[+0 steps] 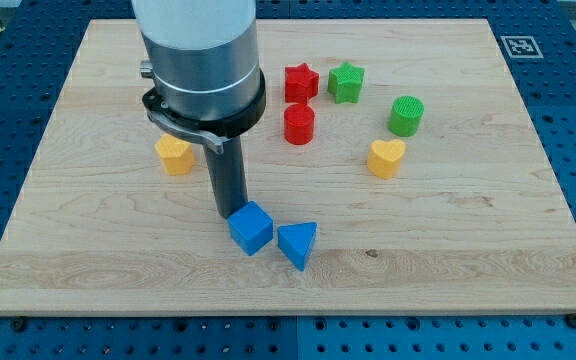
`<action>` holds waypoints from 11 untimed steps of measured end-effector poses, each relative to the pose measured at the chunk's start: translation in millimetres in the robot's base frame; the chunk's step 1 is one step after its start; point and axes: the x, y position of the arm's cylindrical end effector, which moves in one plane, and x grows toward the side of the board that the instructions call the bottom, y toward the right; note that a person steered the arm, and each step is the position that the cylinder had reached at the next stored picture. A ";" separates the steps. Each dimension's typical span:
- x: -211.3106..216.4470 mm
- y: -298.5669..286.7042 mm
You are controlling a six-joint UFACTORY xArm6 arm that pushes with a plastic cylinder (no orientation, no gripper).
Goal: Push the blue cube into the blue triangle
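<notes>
Camera view: on a pale wooden surface (448, 260), the blue cube (251, 227) sits turned so one vertical edge faces the view's bottom; it shows no long axis, its sides looking equal. Glossy, saturated blue, it shows a lighter top face and two darker side faces. My tip (230, 212), the lower end of a straight dark rod, stands at the cube's upper-left corner, touching or very nearly so; this tool is a plain rod with nothing to part or close. Just right of the cube, with a thin gap or none between them, lies the blue triangle (298, 243), its point aimed toward the view's bottom. Left and above the cube rests a yellow pentagon (174, 155). Above and to the cube's right stand a red cylinder (299, 124), red star (301, 82), green star (346, 82), green cylinder (406, 116) and a yellow heart (386, 157).
</notes>
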 end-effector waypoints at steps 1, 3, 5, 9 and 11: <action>11.0 -11.9; 27.7 -15.0; 46.0 -15.0; 46.1 24.8; 38.3 -18.3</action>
